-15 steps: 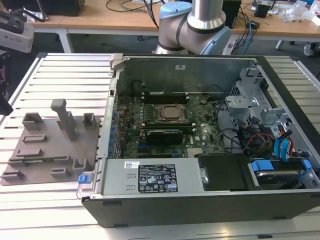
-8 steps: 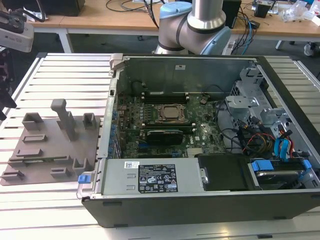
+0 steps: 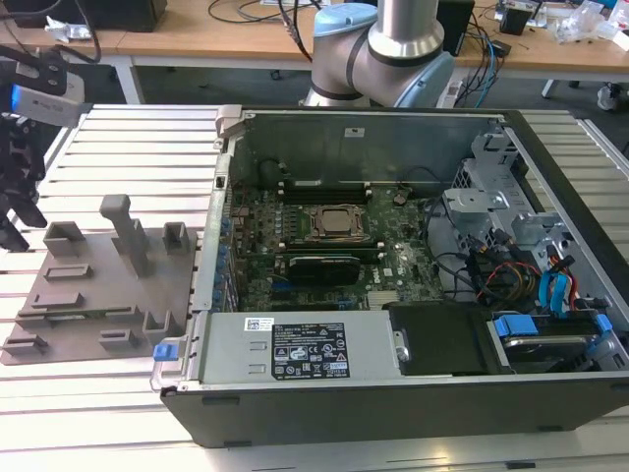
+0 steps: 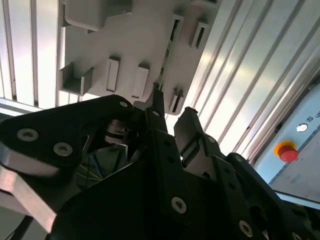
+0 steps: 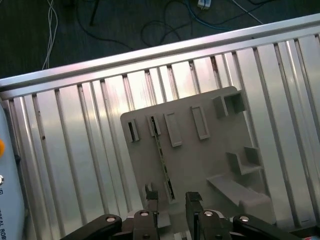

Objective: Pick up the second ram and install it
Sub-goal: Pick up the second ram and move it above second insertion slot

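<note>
Black metal fingers [image 5: 150, 207] of the gripper [image 5: 171, 209] stand spread in both wrist views, with nothing clasped between them. Beneath lies the tray [image 5: 205, 150], a flat grey plastic plate studded with raised blocks and narrow slots, resting on a table [image 5: 75, 165] of ribbed, shiny aluminium.

The ram [image 5: 162, 162] stands on edge in the tray, a thin green strip seen from its upper rim. It runs straight toward the gap between the fingers, its near end closer to one finger than the other. In the second wrist view the ram [image 4: 167, 55] ends just beside one fingertip [image 4: 157, 107] of the gripper [image 4: 172, 117]; whether they touch cannot be told.

A red button [image 4: 288, 151] sits on a pale panel near the table's edge, and loose cables [image 5: 165, 25] trail over the dark floor beyond.

In the exterior view the gripper [image 3: 18, 224] hangs at the tray's [image 3: 98, 285] far side, on the exterior view's left. To the tray's right the open case [image 3: 393, 393] shows its green motherboard [image 3: 324, 236], with the arm [image 3: 383, 49] rising behind.
</note>
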Controlling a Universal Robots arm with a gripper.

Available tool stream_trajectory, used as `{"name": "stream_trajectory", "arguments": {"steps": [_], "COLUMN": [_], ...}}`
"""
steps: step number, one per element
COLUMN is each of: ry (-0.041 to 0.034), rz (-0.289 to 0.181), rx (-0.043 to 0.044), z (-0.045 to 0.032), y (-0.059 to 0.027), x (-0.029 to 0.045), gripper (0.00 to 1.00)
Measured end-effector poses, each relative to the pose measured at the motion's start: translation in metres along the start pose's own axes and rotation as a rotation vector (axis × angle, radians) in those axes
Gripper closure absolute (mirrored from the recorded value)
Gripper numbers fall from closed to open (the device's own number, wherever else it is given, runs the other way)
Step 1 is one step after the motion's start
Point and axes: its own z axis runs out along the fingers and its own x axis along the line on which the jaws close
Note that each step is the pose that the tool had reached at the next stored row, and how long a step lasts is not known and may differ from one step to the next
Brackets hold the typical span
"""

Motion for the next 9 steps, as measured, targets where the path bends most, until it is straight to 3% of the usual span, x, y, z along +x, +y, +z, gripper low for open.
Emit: {"name": "stream_trajectory", "arguments": {"steps": [4, 9], "ry": [0.0007, 0.0010], "rz": [-0.012, -0.022], "rx": [-0.0003, -0.0005], "z": [0.0137, 0.0232], "y": [-0.0007, -0.0011], "x": [0.0003, 0.0005], "gripper": [0.64, 0.64]}}
